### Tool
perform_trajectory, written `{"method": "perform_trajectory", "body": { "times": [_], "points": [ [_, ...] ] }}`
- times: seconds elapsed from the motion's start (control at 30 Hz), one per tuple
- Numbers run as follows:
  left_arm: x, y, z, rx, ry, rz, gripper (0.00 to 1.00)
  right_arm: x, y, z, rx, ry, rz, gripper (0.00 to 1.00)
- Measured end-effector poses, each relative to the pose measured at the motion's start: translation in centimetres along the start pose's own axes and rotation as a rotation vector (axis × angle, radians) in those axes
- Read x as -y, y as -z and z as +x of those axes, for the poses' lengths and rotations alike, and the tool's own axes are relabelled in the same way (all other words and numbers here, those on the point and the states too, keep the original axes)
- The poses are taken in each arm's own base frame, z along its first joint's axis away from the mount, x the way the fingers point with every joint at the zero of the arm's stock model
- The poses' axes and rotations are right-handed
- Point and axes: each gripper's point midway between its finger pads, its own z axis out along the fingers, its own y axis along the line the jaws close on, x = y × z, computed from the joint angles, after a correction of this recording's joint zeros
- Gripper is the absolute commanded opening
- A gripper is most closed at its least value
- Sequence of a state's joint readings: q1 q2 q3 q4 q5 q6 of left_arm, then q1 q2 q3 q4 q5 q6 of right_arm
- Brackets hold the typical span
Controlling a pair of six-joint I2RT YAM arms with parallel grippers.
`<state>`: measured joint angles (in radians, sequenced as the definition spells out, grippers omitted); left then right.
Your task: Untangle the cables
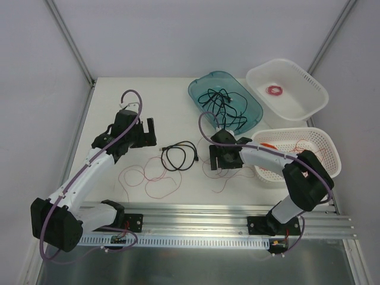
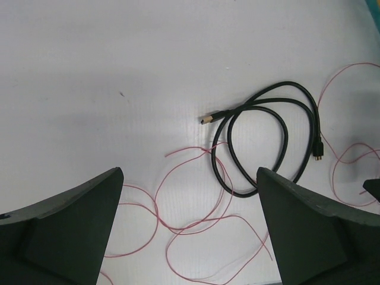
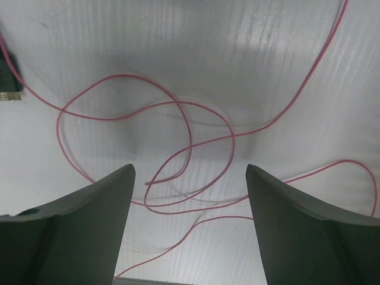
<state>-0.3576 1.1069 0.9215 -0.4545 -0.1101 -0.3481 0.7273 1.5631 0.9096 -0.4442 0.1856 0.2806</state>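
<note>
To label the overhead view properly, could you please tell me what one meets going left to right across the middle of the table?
The left gripper → black cord → right gripper → white lattice basket.

Black cord (image 1: 179, 145): thin, with small plugs, lying flat in a loose double loop at mid-desk (image 1: 172, 113). Red wires (image 1: 155, 176): hair-thin strands in open, overlapping loops on both sides of it, one crossing its near edge. More black cords (image 1: 221, 101) lie tangled in a teal tray (image 1: 193, 90).
</note>
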Motion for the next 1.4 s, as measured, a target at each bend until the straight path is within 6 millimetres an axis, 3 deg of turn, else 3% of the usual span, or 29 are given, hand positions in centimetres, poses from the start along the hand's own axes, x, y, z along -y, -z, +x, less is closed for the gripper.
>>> {"method": "perform_trajectory", "body": {
  "times": [0.17,0.33,0.43,0.57,0.67,1.0,1.13,1.23,1.4],
  "points": [
    [-1.5,-0.5,0.2,0.013,-0.038,-0.057,0.96,0.4,-1.2,0.2,-0.035,-0.021,0.045,0.75],
    [-2.9,-0.9,1.0,0.003,-0.07,-0.114,0.96,0.6,-1.5,0.0,-0.059,-0.045,0.07,0.66],
    [-3.3,-0.9,0.9,0.012,-0.079,-0.135,0.96,0.4,-1.6,-0.2,-0.069,-0.051,0.076,0.51],
    [-4.1,-0.7,0.5,0.031,-0.096,-0.173,0.96,0.5,-1.8,-0.4,-0.07,-0.061,0.084,0.19],
    [-4.6,-0.6,0.3,0.043,-0.103,-0.201,0.96,0.8,-1.8,-0.5,-0.07,-0.071,0.093,0.02],
    [-5.3,-0.4,0.1,0.055,-0.116,-0.239,0.96,0.9,-0.9,-0.7,-0.057,-0.056,0.074,0.01],
    [-5.5,-0.4,0.0,0.059,-0.115,-0.246,0.96,0.8,2.2,-2.0,-0.009,-0.027,0.042,0.01],
    [-5.6,-0.3,-0.1,0.061,-0.114,-0.248,0.96,0.0,6.3,-5.2,0.083,-0.008,-0.005,0.01],
    [-5.7,-0.3,-0.2,0.063,-0.11,-0.252,0.96,-1.3,16.3,-12.6,0.338,0.027,-0.104,0.01]
  ]
}}
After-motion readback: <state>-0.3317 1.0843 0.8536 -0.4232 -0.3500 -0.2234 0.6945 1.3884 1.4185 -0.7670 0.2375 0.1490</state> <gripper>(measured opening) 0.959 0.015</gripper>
